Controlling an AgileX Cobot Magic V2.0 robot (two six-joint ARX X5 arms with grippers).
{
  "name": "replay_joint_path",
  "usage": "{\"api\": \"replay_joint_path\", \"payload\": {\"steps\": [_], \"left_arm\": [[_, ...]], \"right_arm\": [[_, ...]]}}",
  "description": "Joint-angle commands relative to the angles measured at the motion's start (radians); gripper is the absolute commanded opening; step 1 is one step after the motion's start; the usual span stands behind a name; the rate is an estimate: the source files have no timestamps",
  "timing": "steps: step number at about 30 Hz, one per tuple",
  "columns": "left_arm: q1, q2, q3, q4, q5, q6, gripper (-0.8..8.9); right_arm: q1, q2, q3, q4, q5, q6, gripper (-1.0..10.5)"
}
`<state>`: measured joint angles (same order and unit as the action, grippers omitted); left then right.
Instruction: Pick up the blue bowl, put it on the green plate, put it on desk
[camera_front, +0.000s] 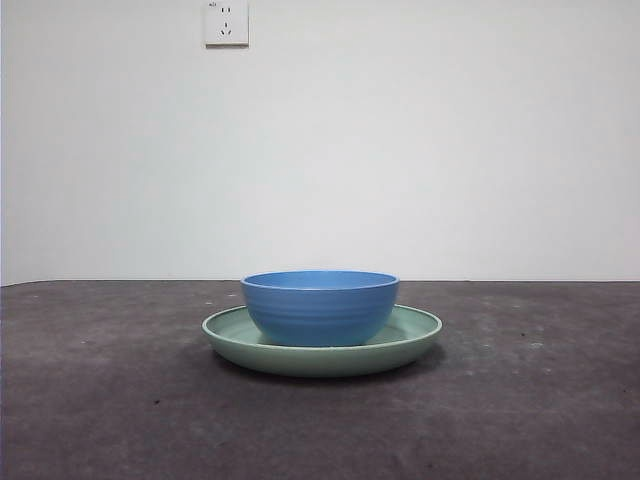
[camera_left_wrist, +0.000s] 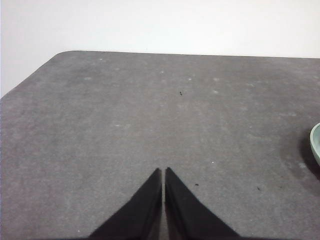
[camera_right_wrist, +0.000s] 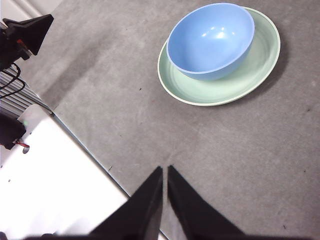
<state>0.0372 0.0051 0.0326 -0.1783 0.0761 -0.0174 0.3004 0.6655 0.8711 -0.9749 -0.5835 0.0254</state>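
The blue bowl (camera_front: 320, 305) stands upright inside the green plate (camera_front: 415, 335), which rests on the dark desk (camera_front: 110, 400) at the middle of the front view. Neither arm shows in that view. In the right wrist view the blue bowl (camera_right_wrist: 211, 39) sits toward one side of the green plate (camera_right_wrist: 260, 65), well away from my right gripper (camera_right_wrist: 164, 172), whose jaws are shut on nothing. My left gripper (camera_left_wrist: 163, 174) is also shut and empty over bare desk (camera_left_wrist: 125, 115), with only a sliver of the green plate (camera_left_wrist: 316, 142) at the frame edge.
A white wall with a power socket (camera_front: 226, 22) stands behind the desk. In the right wrist view the desk edge (camera_right_wrist: 85, 145) runs close to my right gripper, with a white surface and the other arm's dark tip (camera_right_wrist: 30, 32) beyond it.
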Motion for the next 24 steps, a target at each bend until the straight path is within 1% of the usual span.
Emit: {"api": "replay_joint_path", "payload": {"steps": [1, 2, 5, 9, 11, 15, 17, 21, 24], "left_arm": [[0.002, -0.002, -0.021, -0.008, -0.002, -0.006, 0.10], [0.002, -0.002, -0.021, -0.008, -0.002, -0.006, 0.10], [0.002, -0.002, -0.021, -0.008, -0.002, -0.006, 0.10], [0.002, -0.002, -0.021, -0.008, -0.002, -0.006, 0.10], [0.002, -0.002, -0.021, -0.008, -0.002, -0.006, 0.10], [0.002, -0.002, -0.021, -0.008, -0.002, -0.006, 0.10], [0.002, -0.002, -0.021, -0.008, -0.002, -0.006, 0.10], [0.002, -0.002, -0.021, -0.008, -0.002, -0.006, 0.10], [0.002, -0.002, -0.021, -0.008, -0.002, -0.006, 0.10]], "right_arm": [[0.003, 0.003, 0.020, 0.012, -0.001, -0.026, 0.1], [-0.006, -0.005, 0.020, 0.018, 0.012, -0.059, 0.1], [-0.056, -0.039, 0.015, 0.066, 0.015, -0.099, 0.1], [-0.164, -0.129, -0.036, 0.232, 0.015, -0.096, 0.1], [-0.221, -0.189, -0.084, 0.319, 0.035, -0.095, 0.1], [-0.296, -0.302, -0.210, 0.487, 0.116, -0.088, 0.1], [-0.317, -0.365, -0.295, 0.583, 0.162, -0.069, 0.1], [-0.323, -0.473, -0.468, 0.760, 0.283, -0.026, 0.1], [-0.322, -0.535, -0.584, 0.866, 0.352, 0.015, 0.1]]}}
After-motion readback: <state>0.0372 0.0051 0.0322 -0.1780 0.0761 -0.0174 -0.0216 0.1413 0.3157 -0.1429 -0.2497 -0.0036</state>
